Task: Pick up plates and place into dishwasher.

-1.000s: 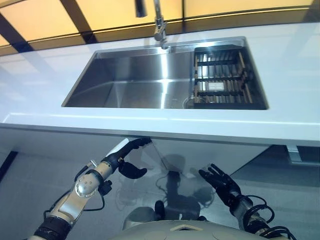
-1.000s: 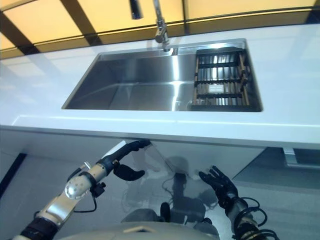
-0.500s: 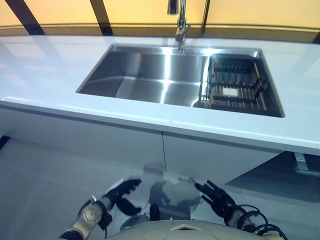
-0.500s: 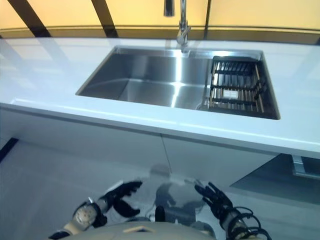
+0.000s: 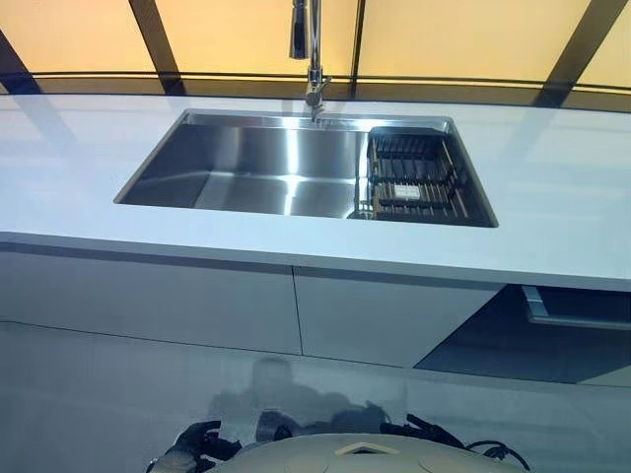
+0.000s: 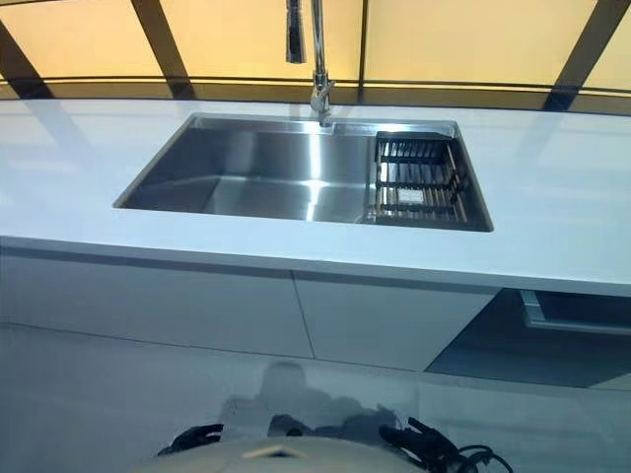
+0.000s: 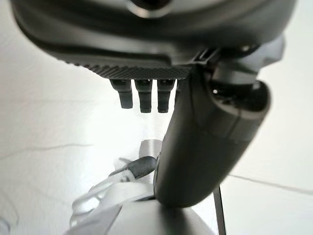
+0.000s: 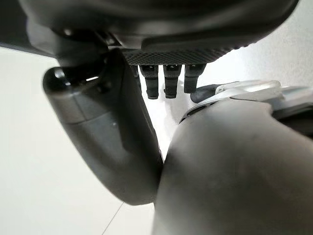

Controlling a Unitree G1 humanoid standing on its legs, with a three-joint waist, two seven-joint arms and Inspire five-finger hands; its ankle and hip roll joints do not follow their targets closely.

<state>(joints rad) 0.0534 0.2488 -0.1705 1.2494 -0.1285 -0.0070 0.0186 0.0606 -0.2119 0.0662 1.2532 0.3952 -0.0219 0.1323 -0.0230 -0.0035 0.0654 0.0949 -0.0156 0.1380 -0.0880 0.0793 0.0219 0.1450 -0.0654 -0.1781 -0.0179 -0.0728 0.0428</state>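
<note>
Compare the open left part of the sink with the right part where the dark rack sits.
The left part of the sink is a bare steel basin with nothing in it; the right part holds a dark slatted rack. The left part is clearly wider than the part the rack takes up. The left part shows its shiny floor and walls; the rack hides most of the floor under it. Both lie in one steel sink, set into the white countertop, behind which stands the faucet.

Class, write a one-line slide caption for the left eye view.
Steel sink with a dark rack set in a white counter.
</note>
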